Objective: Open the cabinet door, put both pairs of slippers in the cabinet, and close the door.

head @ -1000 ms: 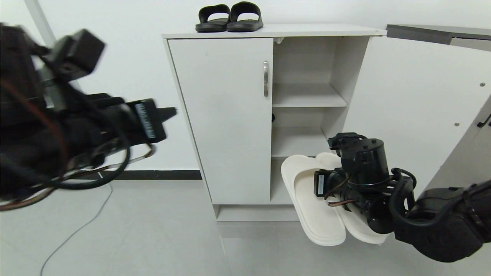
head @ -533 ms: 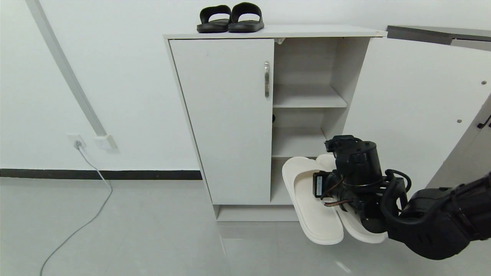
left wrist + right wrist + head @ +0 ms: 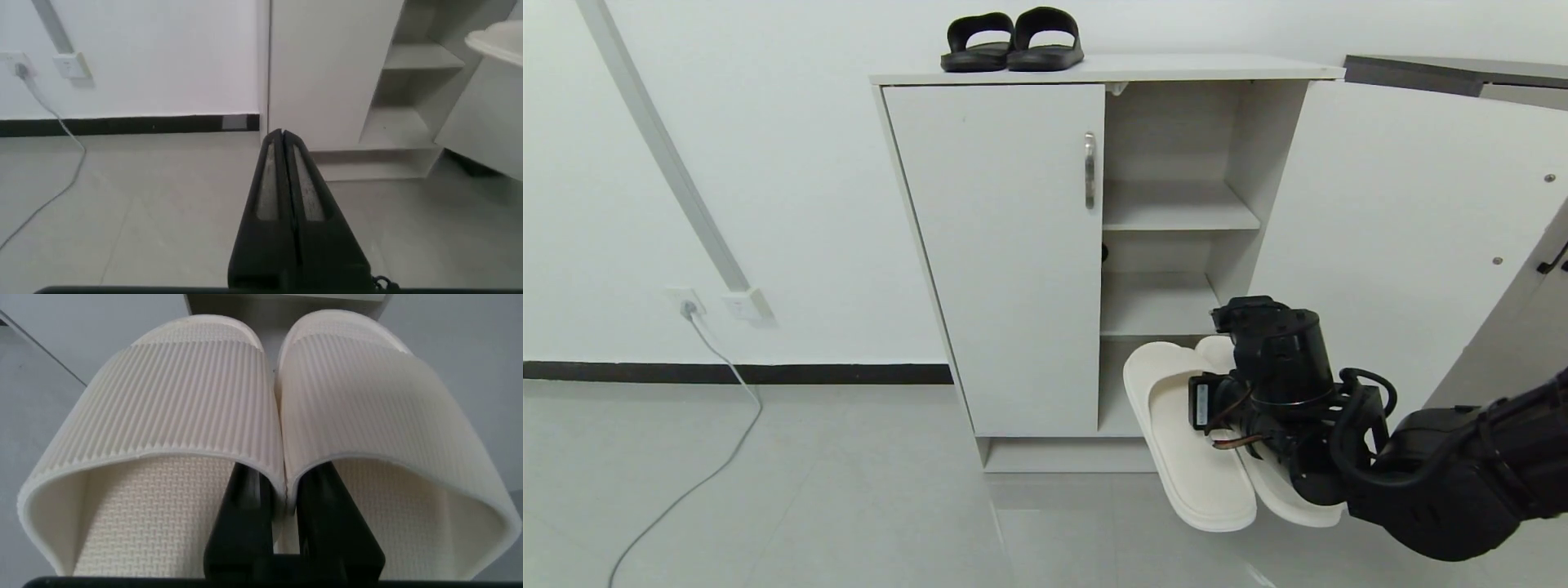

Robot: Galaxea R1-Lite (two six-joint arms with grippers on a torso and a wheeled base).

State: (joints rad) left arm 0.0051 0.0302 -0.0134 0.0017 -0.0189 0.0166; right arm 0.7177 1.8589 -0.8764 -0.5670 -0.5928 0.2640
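The white cabinet (image 3: 992,245) has its right door (image 3: 1388,229) swung open, showing bare shelves (image 3: 1176,208); its left door stays closed. A black pair of slippers (image 3: 1013,39) sits on the cabinet top. My right gripper (image 3: 1225,408) is shut on the white pair of slippers (image 3: 1188,441), holding them side by side, soles facing down, just in front of the open bottom compartment. In the right wrist view the fingers (image 3: 253,498) pinch the inner edges of the white slippers (image 3: 180,408). My left gripper (image 3: 283,155) is shut and empty, low over the floor, pointing toward the cabinet (image 3: 327,65).
A grey cable (image 3: 698,457) runs across the tiled floor from a wall socket (image 3: 686,304) at the left. A grey slanted conduit (image 3: 654,139) lies on the wall. Another grey unit (image 3: 1454,73) stands behind the open door.
The left arm has dropped out of the head view. The right gripper with the white slippers has stayed almost in place.
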